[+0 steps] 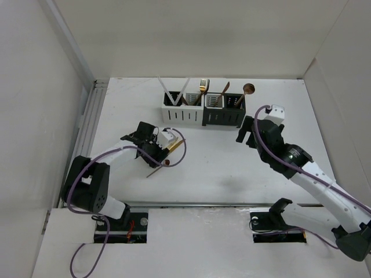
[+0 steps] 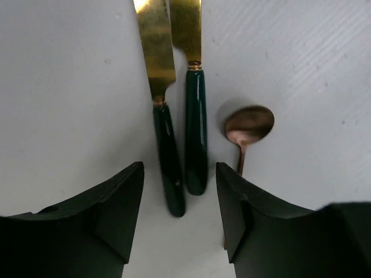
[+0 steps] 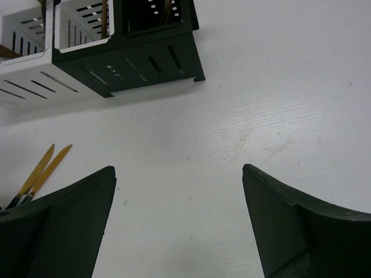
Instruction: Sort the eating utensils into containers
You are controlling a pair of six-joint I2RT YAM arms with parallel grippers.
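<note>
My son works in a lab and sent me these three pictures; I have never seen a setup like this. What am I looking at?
These are two robot arms bolted at the near edge of a white table, seen at one moment by three cameras. The wide picture is taken from above and behind the arms. The other two come from small cameras on the wrists, so the dark shapes at the bottom of each are that arm's own fingers.

At the far side stands a row of containers, white and black, with several utensils already standing in them. The left gripper is open, low over two green-handled gold knives lying side by side; a copper spoon lies just beside them. The right gripper is open too, over bare table near the black container. Neither holds anything.
</note>
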